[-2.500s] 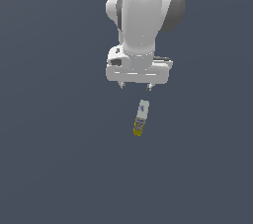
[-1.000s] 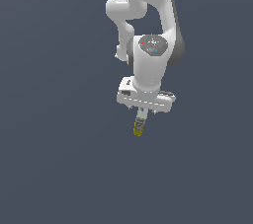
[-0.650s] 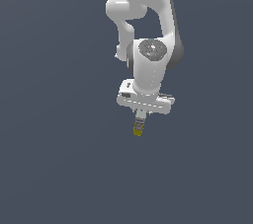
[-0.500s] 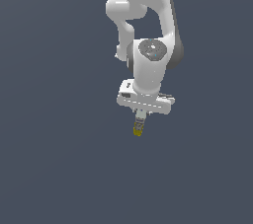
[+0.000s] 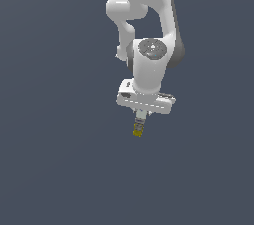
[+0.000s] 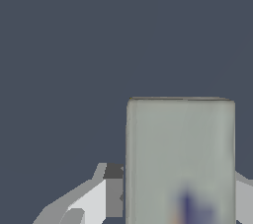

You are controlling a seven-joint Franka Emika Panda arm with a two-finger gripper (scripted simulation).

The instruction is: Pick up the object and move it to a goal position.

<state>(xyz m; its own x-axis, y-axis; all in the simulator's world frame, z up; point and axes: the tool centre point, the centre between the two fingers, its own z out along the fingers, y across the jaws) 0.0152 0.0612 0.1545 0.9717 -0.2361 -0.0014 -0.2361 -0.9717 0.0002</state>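
Observation:
The object [image 5: 139, 126] is a small elongated carton; in the exterior view its yellow end pokes out below the white hand. My gripper [image 5: 141, 118] is straight above it, and the hand covers the carton's upper part. In the wrist view the object's [image 6: 180, 149] pale grey face fills the space between the fingers. One finger [image 6: 112, 193] lies against one side of it and the other finger shows only as a sliver at the opposite side. The gripper [image 6: 179, 173] is shut on the carton.
The white arm [image 5: 149, 30] rises above the hand toward the top of the exterior view. A plain dark grey surface [image 5: 59, 159] lies all around, with nothing else on it in view.
The hand came down from above the carton and now covers its upper part. Over the last second the hand and carton have hardly shifted.

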